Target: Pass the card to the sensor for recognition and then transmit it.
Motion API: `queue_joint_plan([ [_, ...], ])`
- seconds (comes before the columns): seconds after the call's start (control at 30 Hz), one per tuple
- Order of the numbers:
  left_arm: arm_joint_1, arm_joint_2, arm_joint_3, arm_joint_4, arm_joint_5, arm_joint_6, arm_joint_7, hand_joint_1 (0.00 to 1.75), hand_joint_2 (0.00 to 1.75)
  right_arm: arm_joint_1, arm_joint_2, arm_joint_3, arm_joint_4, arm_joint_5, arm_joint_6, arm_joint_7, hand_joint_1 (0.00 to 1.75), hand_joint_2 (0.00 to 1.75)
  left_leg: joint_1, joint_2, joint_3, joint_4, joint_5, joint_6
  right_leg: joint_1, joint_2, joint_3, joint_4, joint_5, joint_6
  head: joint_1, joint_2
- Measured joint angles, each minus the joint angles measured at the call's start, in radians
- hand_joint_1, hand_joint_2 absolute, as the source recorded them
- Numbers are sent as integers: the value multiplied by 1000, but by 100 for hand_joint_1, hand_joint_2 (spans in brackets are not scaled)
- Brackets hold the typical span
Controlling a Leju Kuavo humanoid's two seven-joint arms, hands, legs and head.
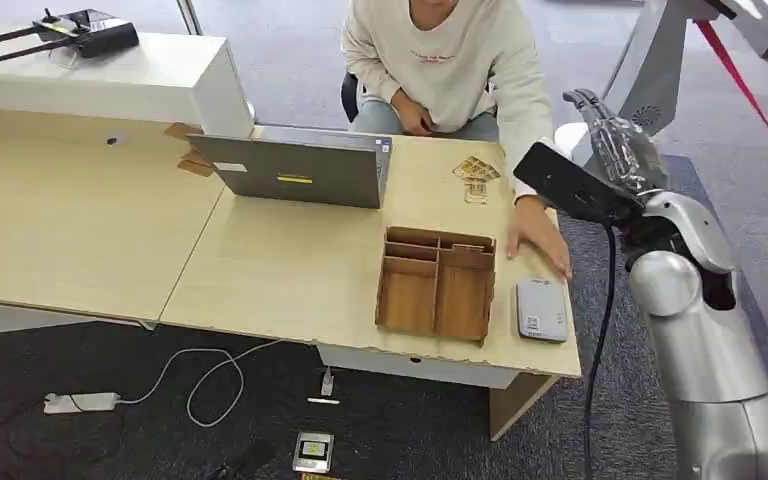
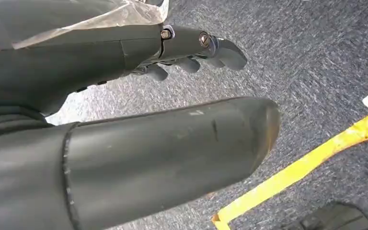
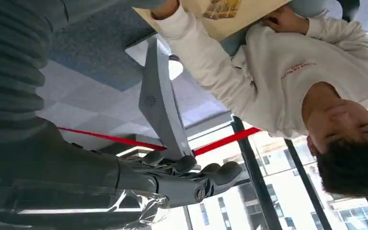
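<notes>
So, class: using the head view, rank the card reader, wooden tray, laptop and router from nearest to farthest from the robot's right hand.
1. Card reader, at the desk's right end, below the right hand.
2. Wooden tray, just left of the reader.
3. Laptop, mid-desk, further left.
4. Router, on the white counter at the far left.

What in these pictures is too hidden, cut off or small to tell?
- Cards by the person's hand, head view: too small to read.
- Left hand, left wrist view: thumb hides the palm.
- Grey sensor: label too small.
</notes>
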Motion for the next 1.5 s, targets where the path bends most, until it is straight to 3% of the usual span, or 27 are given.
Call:
queue_joint_plan([
  [0.4, -23, -16, -3, 0, -37, -13, 17, 0, 0, 67, 50, 46, -6, 182, -103, -66, 0, 175, 1, 0, 0, 0, 0, 0, 0, 0, 0, 0, 0, 0, 0, 0],
  [0.8, -32, -21, -3, 0, -45, -17, 23, 0, 0, 85, 96, 90, 74, 220, -151, -75, 0, 175, 0, 0, -1, 0, 0, 0, 0, 0, 0, 0, 0, 0, 0, 0],
  [1.0, -34, -21, -3, -1, -48, -16, 26, 0, 0, 91, 128, 109, 225, 261, -344, -121, 0, 175, 0, -1, -1, 0, 0, 0, 0, 0, 0, 0, 0, 0, 0, 0],
  [1.07, -34, -21, -3, -1, -51, -17, 26, 0, 0, 90, 137, 113, 276, 261, -378, -133, 0, 175, 1, -1, -1, 0, 0, 0, 1, 0, 0, 0, 0, 0, 0, 0],
  [1.5, -35, -21, -3, -1, -68, -22, 32, 0, 0, 89, 159, 116, 456, 258, -393, -123, 0, 175, 0, 0, -1, 0, 0, 0, 0, 0, -1, 0, 0, 0, 0, 0],
])
